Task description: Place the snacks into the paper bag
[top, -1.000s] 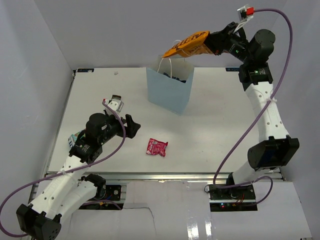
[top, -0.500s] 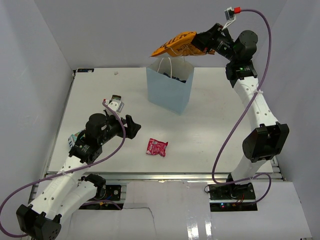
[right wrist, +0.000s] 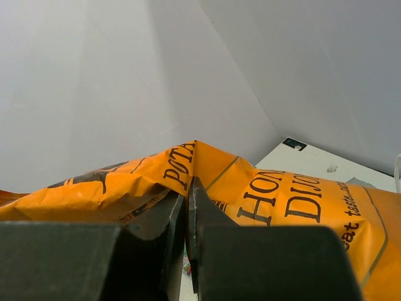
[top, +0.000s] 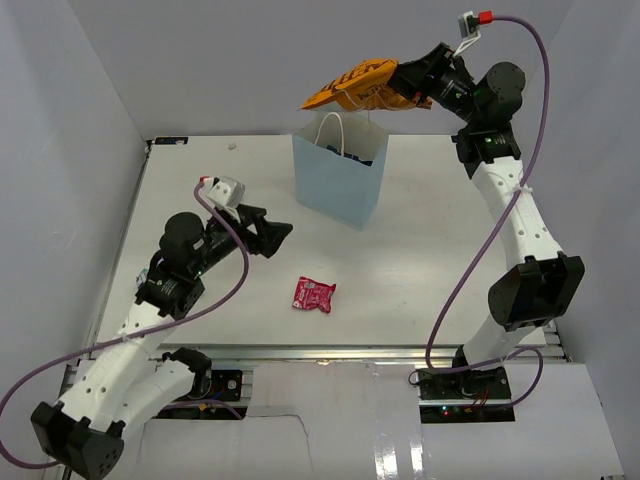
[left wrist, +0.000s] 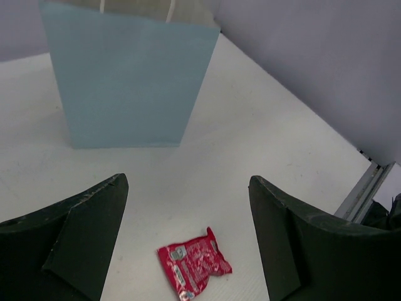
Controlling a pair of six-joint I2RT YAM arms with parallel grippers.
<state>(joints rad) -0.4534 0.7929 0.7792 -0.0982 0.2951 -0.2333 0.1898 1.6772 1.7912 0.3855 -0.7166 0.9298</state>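
**Ana:** What worries you here?

**Ben:** The drop. The right claw (top: 400, 82) holds the orange chip bag (top: 350, 90) in the air over the mouth of the paper bag (top: 335, 190), but the packet lies nearly flat, broadside to the opening. Let go like that and I'd judge it could land across the rim or snag the white handles (top: 333, 125). It could also slide off behind, toward the desk's far edge.

**Ana:** Could the paper bag tip?

**Ben:** Possibly. It stands unsupported near the middle of the far edge of the desk (top: 450, 250), so a nudge from the arm coming down might push it over.

**Ana:** How is the grip?

**Ben:** Clamped tight. The wrist view shows both fingers pinching a fold of the orange foil with no gap between them. It's a pinch at one end, so the packet could swing.

**Ana:** And the other arm?

**Ben:** The left claw (top: 272, 232) is spread wide, holding and touching nothing. It hangs above the desk, pointing nearly level out past the pink-red packet (top: 313, 294), which lies flat by the middle of the near edge.
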